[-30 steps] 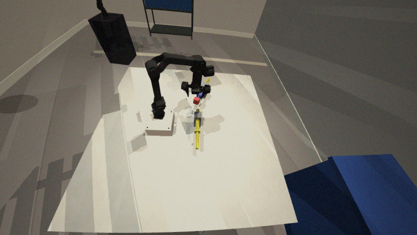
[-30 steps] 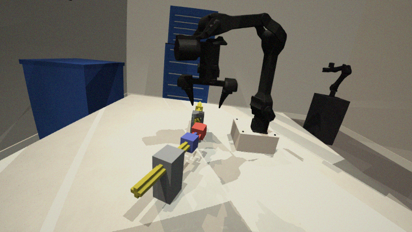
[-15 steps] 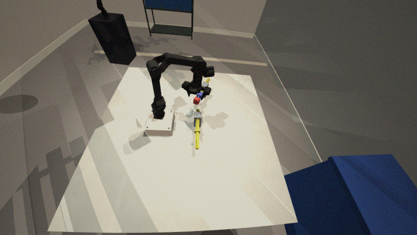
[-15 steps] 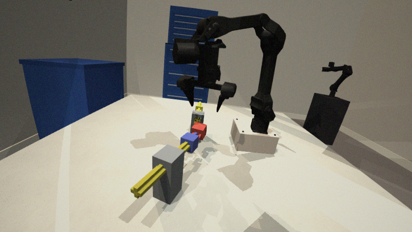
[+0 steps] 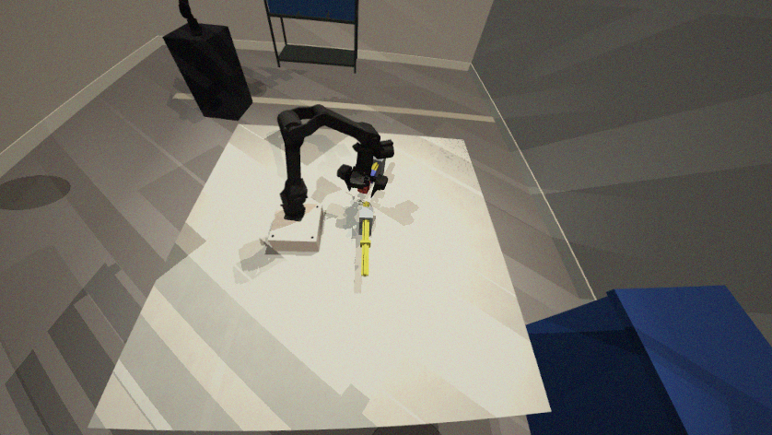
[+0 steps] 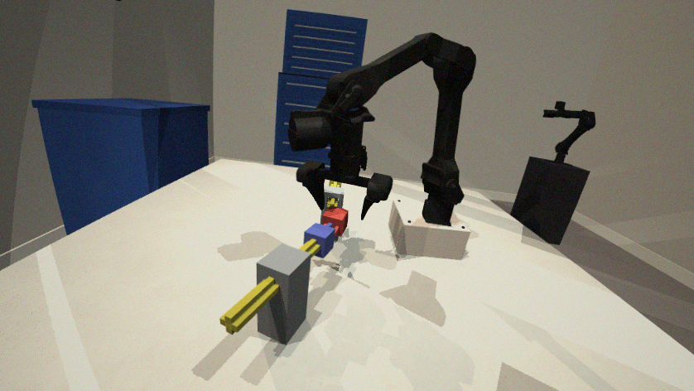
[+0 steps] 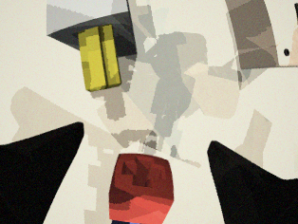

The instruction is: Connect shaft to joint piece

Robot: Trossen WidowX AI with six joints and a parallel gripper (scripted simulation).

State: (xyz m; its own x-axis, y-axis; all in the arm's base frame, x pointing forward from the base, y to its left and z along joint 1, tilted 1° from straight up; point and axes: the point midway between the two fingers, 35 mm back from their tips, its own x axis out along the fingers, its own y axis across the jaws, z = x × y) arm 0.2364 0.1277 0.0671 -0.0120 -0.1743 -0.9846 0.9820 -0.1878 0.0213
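Observation:
The red joint piece (image 5: 363,190) (image 6: 334,219) (image 7: 142,195) hangs on a blue hinge part (image 6: 319,238) at the end of the first yellow shaft (image 6: 250,303), which runs through a grey block (image 6: 285,291). Its opening faces roughly toward the second yellow shaft (image 5: 366,259) (image 7: 99,59); exact alignment is unclear. That shaft passes through the second grey block (image 5: 366,212) (image 7: 85,15), its end apart from the opening. My gripper (image 5: 361,192) (image 6: 342,214) (image 7: 147,139) is open and empty. Its fingers stand on either side of the red piece, with gaps seen in the wrist view.
The robot's pale base box (image 5: 294,244) (image 6: 427,243) stands beside the shafts. Both grey blocks stand on the white table (image 5: 432,323) (image 6: 170,209). A blue bin (image 5: 696,335) (image 6: 97,145) is beyond the table edge. A black pedestal (image 5: 210,76) (image 6: 551,194) stands farther off.

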